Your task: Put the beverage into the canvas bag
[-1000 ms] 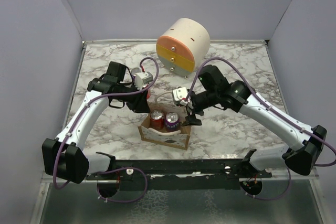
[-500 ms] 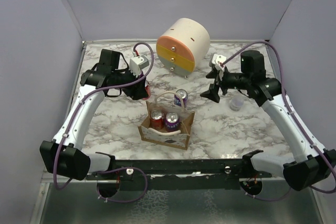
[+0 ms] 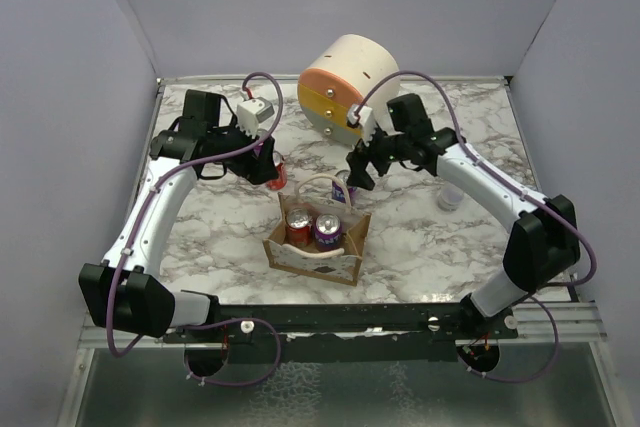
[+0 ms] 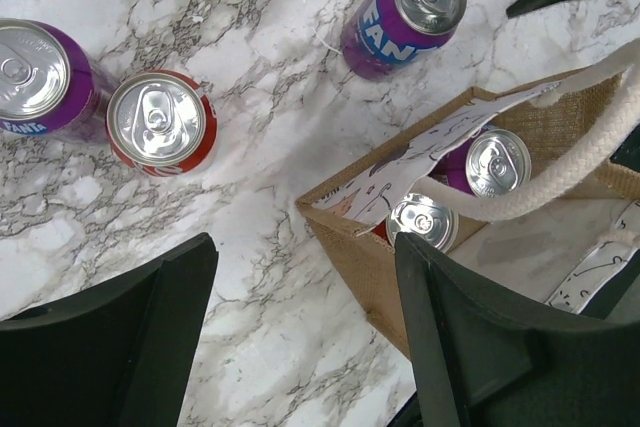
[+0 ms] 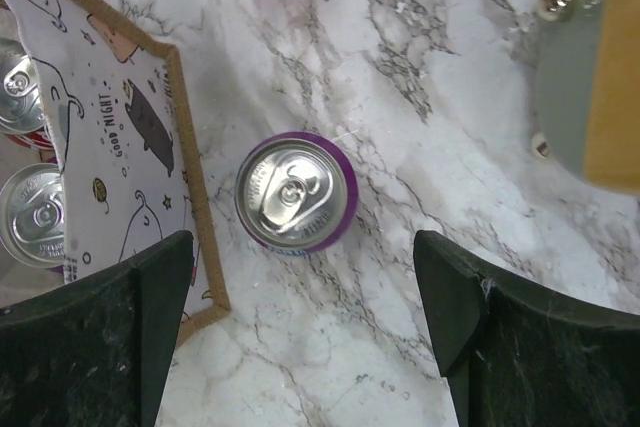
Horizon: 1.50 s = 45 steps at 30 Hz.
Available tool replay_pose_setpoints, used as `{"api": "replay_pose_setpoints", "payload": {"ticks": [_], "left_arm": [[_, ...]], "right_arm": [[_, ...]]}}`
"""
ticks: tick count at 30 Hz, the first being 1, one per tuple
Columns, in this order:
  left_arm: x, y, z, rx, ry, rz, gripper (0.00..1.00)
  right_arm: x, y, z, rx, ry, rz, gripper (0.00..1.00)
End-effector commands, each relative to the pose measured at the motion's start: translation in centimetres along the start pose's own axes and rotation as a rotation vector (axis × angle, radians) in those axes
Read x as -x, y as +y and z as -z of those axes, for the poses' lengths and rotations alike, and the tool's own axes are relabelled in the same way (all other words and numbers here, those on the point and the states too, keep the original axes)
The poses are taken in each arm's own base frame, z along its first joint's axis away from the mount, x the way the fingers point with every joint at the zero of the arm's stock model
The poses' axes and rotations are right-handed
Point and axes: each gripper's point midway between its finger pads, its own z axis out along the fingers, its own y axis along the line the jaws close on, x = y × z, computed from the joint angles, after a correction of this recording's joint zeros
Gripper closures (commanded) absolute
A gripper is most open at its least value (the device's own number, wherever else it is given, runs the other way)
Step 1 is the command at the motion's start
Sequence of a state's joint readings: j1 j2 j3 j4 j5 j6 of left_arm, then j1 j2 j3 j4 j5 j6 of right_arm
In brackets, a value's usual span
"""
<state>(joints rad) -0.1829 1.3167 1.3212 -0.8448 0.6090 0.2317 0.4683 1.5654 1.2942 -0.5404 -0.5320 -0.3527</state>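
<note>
The tan canvas bag stands at the table's near middle with a red can and a purple can inside. A purple Fanta can stands upright just behind the bag. My right gripper hovers open above this can, which sits between and ahead of its fingers, next to the bag's edge. My left gripper is open and empty above bare table left of the bag. A red can and another purple can stand ahead of the left gripper.
The round cream-orange-yellow drawer cabinet stands at the back middle, close behind the right gripper. A small pale cup sits at the right under the right arm. The red can stands beside the left gripper.
My right arm has swung from the far right back toward the middle, over the purple can behind the bag. My left gripper has drawn slightly back and left.
</note>
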Motion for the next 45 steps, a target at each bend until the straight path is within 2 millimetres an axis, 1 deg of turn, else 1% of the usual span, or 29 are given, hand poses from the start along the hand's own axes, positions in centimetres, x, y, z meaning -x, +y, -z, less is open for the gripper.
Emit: {"api": "replay_pose_setpoints", "payload": {"ticks": [1, 5, 9, 15, 21, 26, 29, 32, 33, 37, 42, 45], "left_arm": [[0.3, 0.3, 0.7, 0.035, -0.030, 0.005, 0.25], [0.3, 0.2, 0.9, 0.033, -0.038, -0.001, 0.24], [0.2, 0.0, 1.0, 0.031, -0.044, -0.001, 0.24], [0.0, -0.2, 1.0, 0.019, -0.045, 0.001, 0.24], [-0.2, -0.2, 0.9, 0.017, -0.046, 0.001, 0.24], [-0.4, -0.4, 0.9, 0.011, -0.048, -0.001, 0.24], [-0.5, -0.5, 0.8, 0.004, -0.046, 0.003, 0.24], [-0.5, -0.7, 1.0, 0.006, -0.057, -0.004, 0.24], [-0.4, -0.8, 1.2, 0.009, -0.065, -0.011, 0.24], [-0.3, -1.1, 1.5, 0.004, -0.072, -0.026, 0.24], [-0.5, -1.5, 2.0, -0.006, -0.071, -0.073, 0.24], [-0.7, -1.8, 2.3, -0.020, -0.059, -0.097, 0.24]], "right_arm": [[1.4, -0.4, -2.4, -0.053, 0.008, 0.098, 0.09], [0.2, 0.1, -4.2, -0.037, 0.052, 0.124, 0.07], [-1.0, 0.1, -5.7, -0.027, 0.095, 0.131, 0.06], [-2.1, 0.2, -7.2, -0.001, 0.121, 0.126, 0.08], [-2.8, 0.9, -8.0, 0.042, 0.126, 0.117, 0.19], [-2.8, 1.2, -8.2, 0.063, 0.124, 0.106, 0.32], [-2.4, 1.3, -8.1, 0.064, 0.113, 0.110, 0.42], [-1.6, 1.3, -7.6, 0.058, 0.100, 0.112, 0.55], [-1.1, 1.2, -7.2, 0.049, 0.090, 0.116, 0.60], [0.8, 0.7, -5.7, -0.004, 0.053, 0.127, 0.74], [3.8, 0.8, -2.8, -0.054, 0.005, 0.132, 0.92], [5.8, 1.2, -0.4, -0.079, -0.042, 0.149, 0.98]]}}
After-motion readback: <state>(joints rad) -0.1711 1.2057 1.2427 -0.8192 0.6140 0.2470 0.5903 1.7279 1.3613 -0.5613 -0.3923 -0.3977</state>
